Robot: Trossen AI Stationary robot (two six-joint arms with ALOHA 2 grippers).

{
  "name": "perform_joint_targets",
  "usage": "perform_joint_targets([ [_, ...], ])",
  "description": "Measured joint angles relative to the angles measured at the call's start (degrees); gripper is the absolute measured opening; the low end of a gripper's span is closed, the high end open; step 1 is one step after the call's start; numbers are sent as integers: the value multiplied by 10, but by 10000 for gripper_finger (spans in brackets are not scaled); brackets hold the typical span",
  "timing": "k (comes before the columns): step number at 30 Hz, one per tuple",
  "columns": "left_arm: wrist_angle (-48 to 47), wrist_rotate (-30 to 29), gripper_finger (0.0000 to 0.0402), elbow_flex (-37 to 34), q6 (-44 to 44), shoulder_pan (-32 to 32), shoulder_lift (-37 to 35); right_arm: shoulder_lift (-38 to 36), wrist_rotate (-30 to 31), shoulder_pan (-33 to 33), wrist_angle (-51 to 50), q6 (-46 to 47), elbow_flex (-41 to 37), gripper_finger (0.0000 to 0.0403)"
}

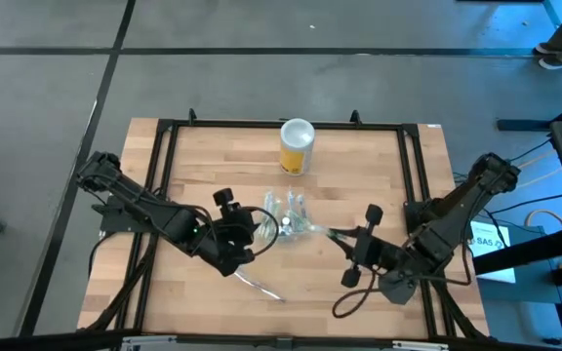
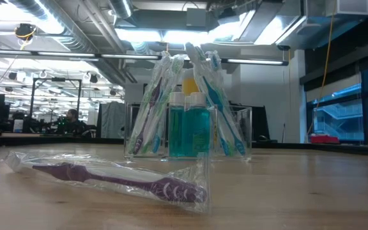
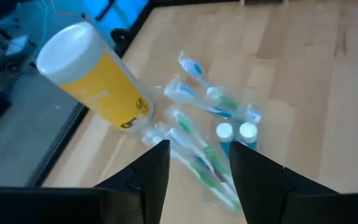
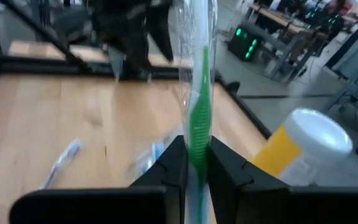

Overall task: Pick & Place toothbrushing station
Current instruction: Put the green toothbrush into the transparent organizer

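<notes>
station: small clear see-thru plastic container (image 2: 190, 137) w/ wrapped toothbrushes + teal bottles, mid-table, near yellow cylindrical canister w/ white lid (image 1: 297, 146).
R gripper (image 4: 191, 163): pinching green wrapped toothbrush (image 4: 197, 112), just beside station.
L gripper (image 3: 194, 158): fingers spread, empty, hovering over station.
stray: purple wrapped toothbrush (image 2: 114, 179) flat on wood table (image 1: 359, 156), front.
tip: prob lower green brush vertical into the container, release only once seated; keep L clear.
</notes>
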Motion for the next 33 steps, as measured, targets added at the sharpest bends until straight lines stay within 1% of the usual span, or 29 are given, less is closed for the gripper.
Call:
perform_joint_targets([
  [3,-10,3,158,-13,-2,-9,-4,-17,-20,-1,-66,60,-7,42],
  [5,-19,27,156,-22,-5,-12,-5,-48,-21,-1,-109,105,-6,42],
  [7,-34,47,155,-30,-17,-16,-4,-76,-20,3,-131,117,-6,42],
  [10,-46,46,155,-33,-40,-19,-4,-119,-9,5,-120,112,-25,42],
  [13,-48,40,154,-42,-51,-25,-5,-171,9,4,-78,111,-84,42],
  [16,-45,29,154,-57,-61,-42,-18,-230,15,4,57,84,-193,42],
  [17,-44,27,153,-65,-67,-47,-22,-248,15,5,121,65,-235,42],
  [19,-46,19,151,-79,-82,-55,-30,-272,1,2,292,-5,-322,42],
  [21,-34,6,146,-91,-85,-60,-38,-278,-48,-8,492,-114,-403,42],
  [23,-5,0,141,-111,-81,-65,-47,-268,-117,-28,698,-203,-474,42],
  [25,42,2,135,-131,-63,-66,-54,-245,-170,-56,851,-246,-533,42],
  [26,69,3,132,-143,-51,-66,-59,-232,-191,-71,909,-254,-555,42],
  [28,126,5,126,-167,-24,-65,-65,-204,-225,-101,977,-255,-584,42],
  [29,153,5,123,-180,-12,-65,-67,-188,-249,-115,991,-248,-589,42],
  [31,202,6,118,-204,7,-63,-70,-154,-299,-142,991,-228,-589,42],
  [33,254,6,113,-222,26,-60,-70,-116,-332,-162,995,-219,-574,42],
])
